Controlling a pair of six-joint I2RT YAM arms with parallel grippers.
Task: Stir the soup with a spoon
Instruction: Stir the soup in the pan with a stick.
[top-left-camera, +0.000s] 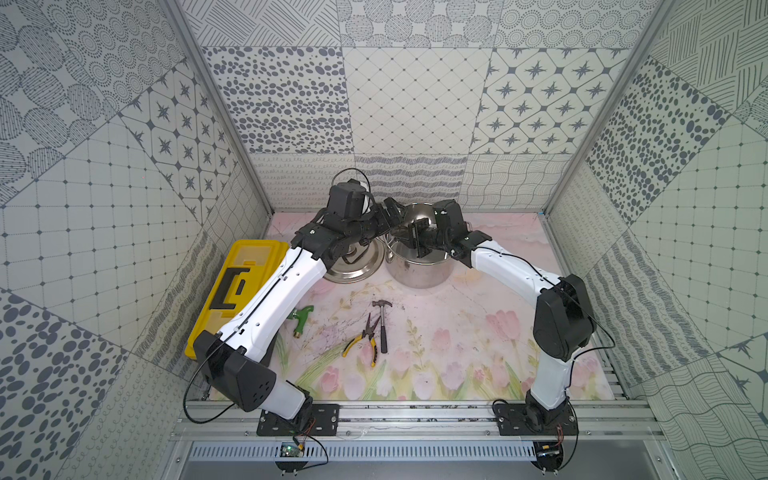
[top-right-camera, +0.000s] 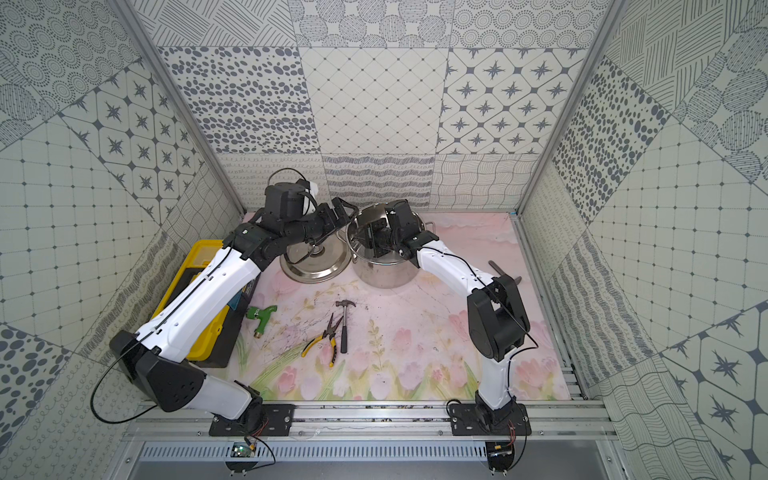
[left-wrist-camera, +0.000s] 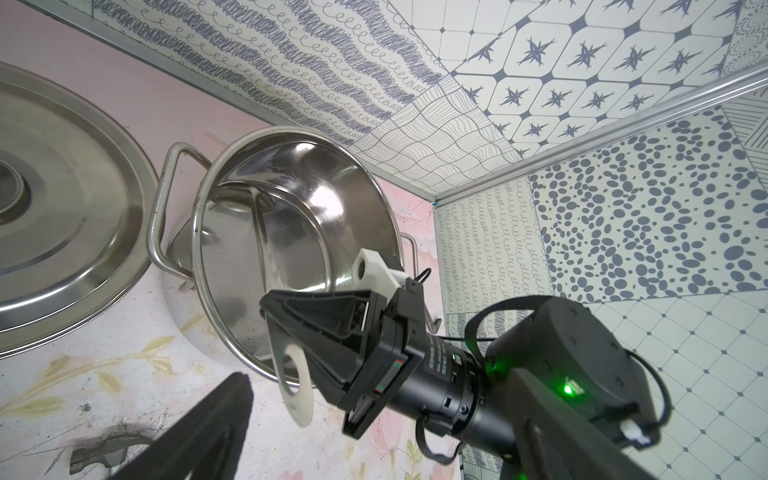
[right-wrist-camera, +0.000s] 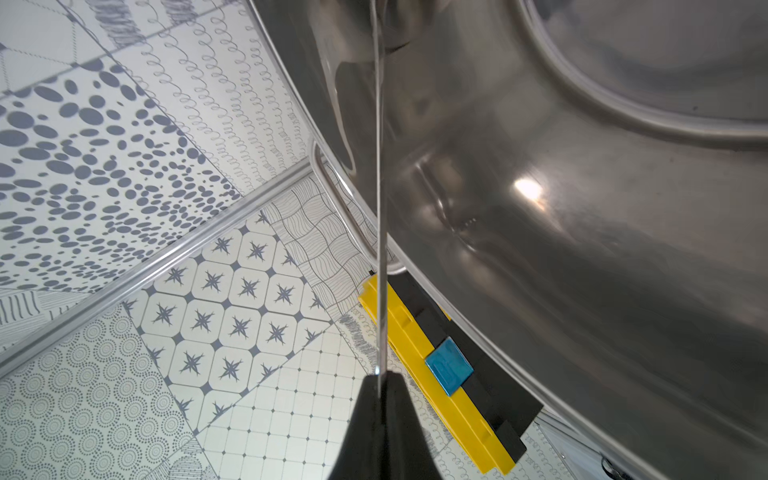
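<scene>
Spoon (right-wrist-camera: 380, 208) pinched by thin handle in tightly closed right gripper (right-wrist-camera: 380, 378), reaching down inside stockpot (left-wrist-camera: 332, 199); no soup visible. Left gripper (top-right-camera: 338, 214) wide apart, empty, near pot rim. Stirring step, probably; next: circle gently, clear of wall.

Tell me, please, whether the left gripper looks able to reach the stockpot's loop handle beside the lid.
Probably yes: the left gripper, open and empty, hovers right by that loop handle with nothing between; the right gripper holds the ladle inside the stockpot, clear of it.
</scene>
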